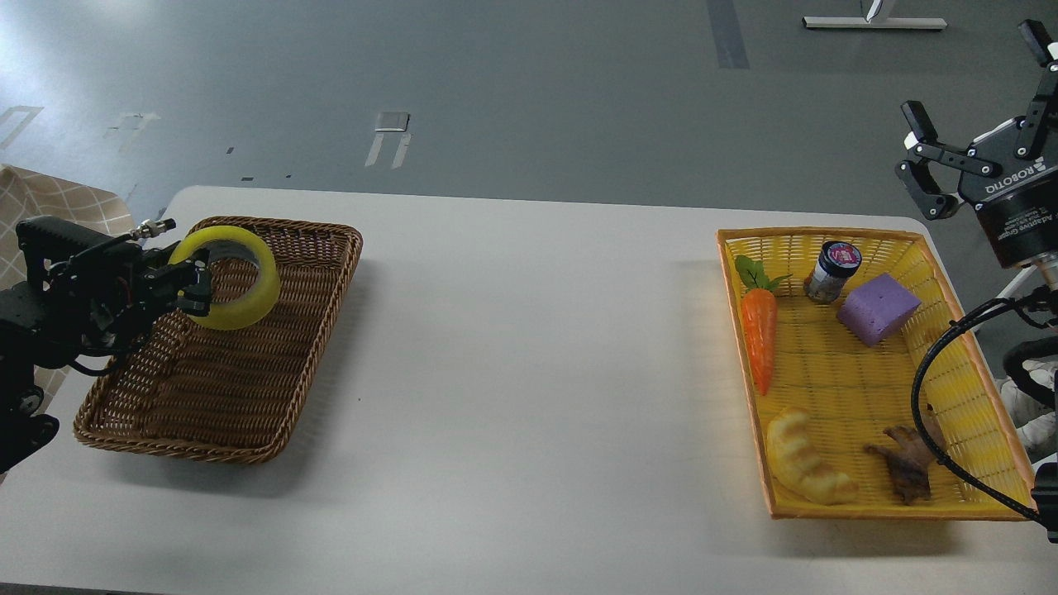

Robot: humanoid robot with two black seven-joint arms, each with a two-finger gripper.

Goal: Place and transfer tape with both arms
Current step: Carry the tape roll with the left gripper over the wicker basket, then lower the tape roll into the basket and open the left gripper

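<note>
The tape (248,285) is a translucent yellow roll, held on edge over the far part of the brown wicker basket (273,413) at the table's left. My left gripper (195,289) comes in from the left and is shut on the roll's left rim, one finger inside the core. My right gripper (930,169) is raised at the far right, above and beyond the yellow basket (860,240). Its fingers are spread apart and hold nothing.
The yellow basket holds a toy carrot (759,335), a small jar (831,273), a purple block (878,309), a pale yellow croissant toy (806,459) and a brown toy (907,467). A black cable (930,372) loops over its right side. White table (529,372) between baskets.
</note>
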